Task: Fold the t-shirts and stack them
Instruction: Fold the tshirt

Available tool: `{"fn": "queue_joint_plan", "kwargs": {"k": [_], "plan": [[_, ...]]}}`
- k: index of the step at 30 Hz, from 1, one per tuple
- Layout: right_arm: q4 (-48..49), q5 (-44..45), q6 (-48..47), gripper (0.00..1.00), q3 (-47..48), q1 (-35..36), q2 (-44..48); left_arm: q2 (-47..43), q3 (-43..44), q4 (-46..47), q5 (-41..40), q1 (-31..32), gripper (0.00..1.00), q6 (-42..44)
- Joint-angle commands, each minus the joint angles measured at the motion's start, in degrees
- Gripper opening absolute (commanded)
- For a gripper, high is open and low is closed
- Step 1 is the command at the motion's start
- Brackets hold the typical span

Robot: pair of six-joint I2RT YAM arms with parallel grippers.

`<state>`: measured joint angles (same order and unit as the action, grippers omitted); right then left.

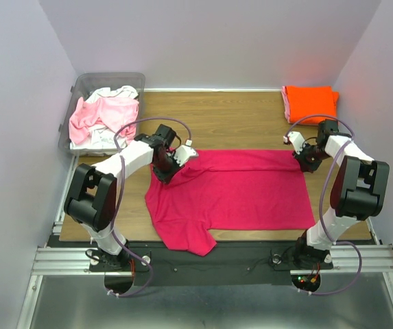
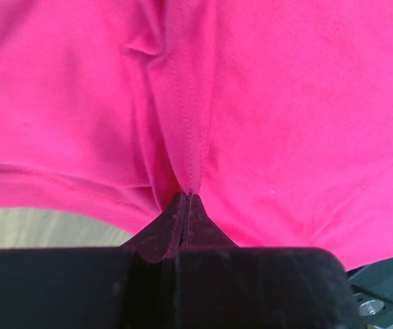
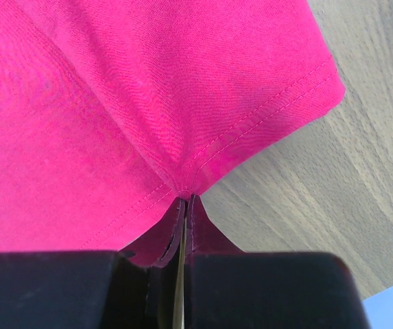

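Your left gripper (image 2: 184, 200) and right gripper (image 3: 185, 201) each pinch the magenta t-shirt (image 1: 241, 188) by a stitched edge. It looks light and limp, so hold it at the hems.

Two pincers: the left pincer (image 1: 163, 174) and the right pincer (image 1: 306, 164). One magenta shirt (image 1: 237, 192) spans between them. One orange shirt (image 1: 310, 101) lies beyond the right pincer. One bin (image 1: 79, 88) beyond the left pincer holds one pale pink shirt (image 1: 94, 118) and white cloth (image 1: 118, 92), number unclear. One bench (image 1: 230, 123).
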<state>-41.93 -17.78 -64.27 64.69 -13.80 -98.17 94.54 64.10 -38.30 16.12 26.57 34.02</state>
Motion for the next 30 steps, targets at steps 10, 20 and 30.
{"fn": "queue_joint_plan", "kwargs": {"k": [10,20,30], "plan": [[0.19,0.47,-0.77,0.01,2.73,0.36,5.18,-5.86,8.50,-9.15,0.76,-2.05,0.00,2.01],[-1.66,1.26,-2.35,0.01,1.50,0.27,7.64,-8.49,8.24,-11.88,1.46,-2.13,0.00,2.46],[-2.54,1.87,-4.28,0.01,-1.84,0.27,7.73,-9.55,4.73,-12.41,2.07,-2.13,0.00,3.16]]}}
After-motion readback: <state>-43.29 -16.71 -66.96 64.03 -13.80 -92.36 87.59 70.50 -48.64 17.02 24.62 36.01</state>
